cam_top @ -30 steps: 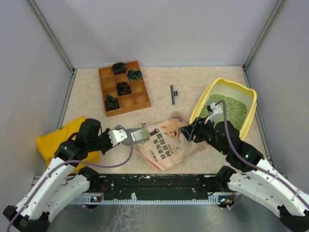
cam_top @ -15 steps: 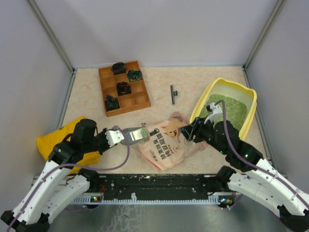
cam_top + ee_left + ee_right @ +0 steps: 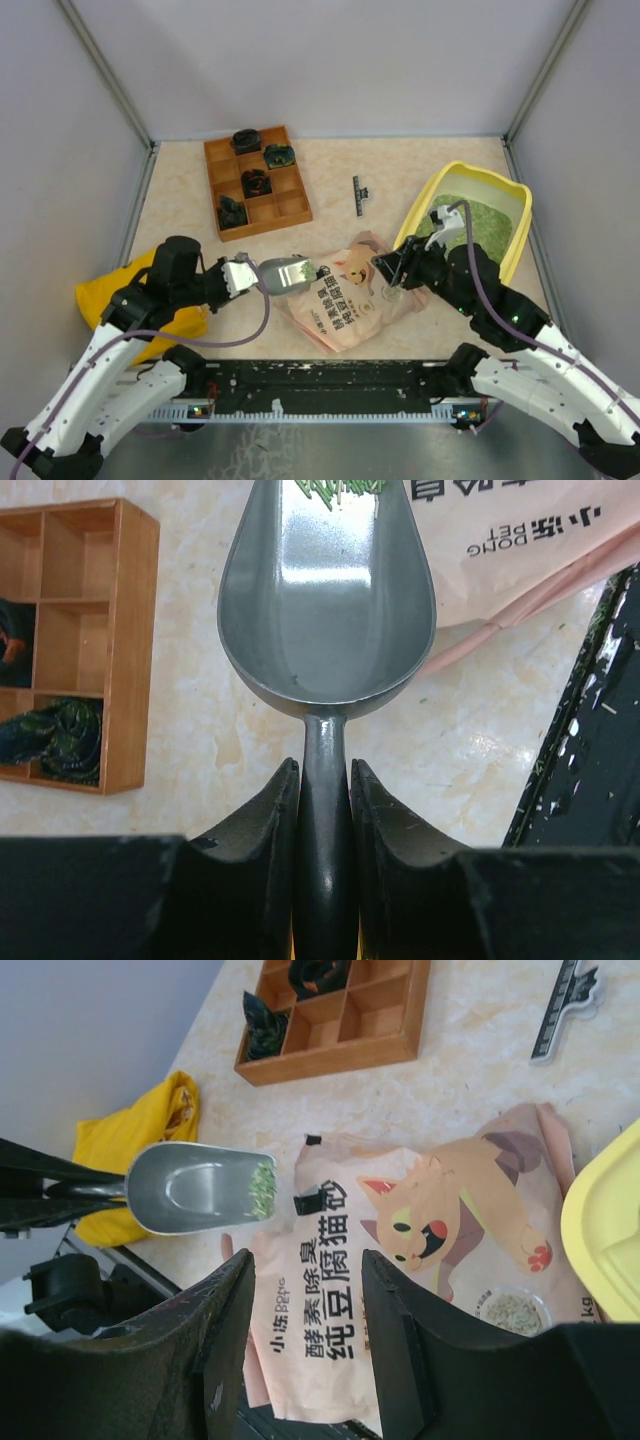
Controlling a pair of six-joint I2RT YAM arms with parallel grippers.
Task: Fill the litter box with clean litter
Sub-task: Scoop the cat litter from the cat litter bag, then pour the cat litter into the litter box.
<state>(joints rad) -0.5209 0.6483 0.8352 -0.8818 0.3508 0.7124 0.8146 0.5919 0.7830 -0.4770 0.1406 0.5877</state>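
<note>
the step in hand looks like scooping: the left gripper [image 3: 324,780] is clamped on the handle of the grey scoop [image 3: 325,610]. the scoop's bowl hovers just over the left edge of the pink pouch [image 3: 345,295], nearly bare, with only a small tuft of clean litter [image 3: 262,1188] at its tip. the right gripper [image 3: 308,1265] hangs at the pouch's right edge, its fingers apart with nothing between them as far as the wrist view shows. the litter box [image 3: 415,215] sits just right of the pouch, touching or nearly touching its corner. a green layer of litter covers part of its floor, so the filling seems underway rather than done. the next move, i judge, is to carry the litter already in the scoop. the scoop must travel level across the pouch to the box without spilling. the right gripper stands in that path and may need to steady the pouch or give way.
</note>
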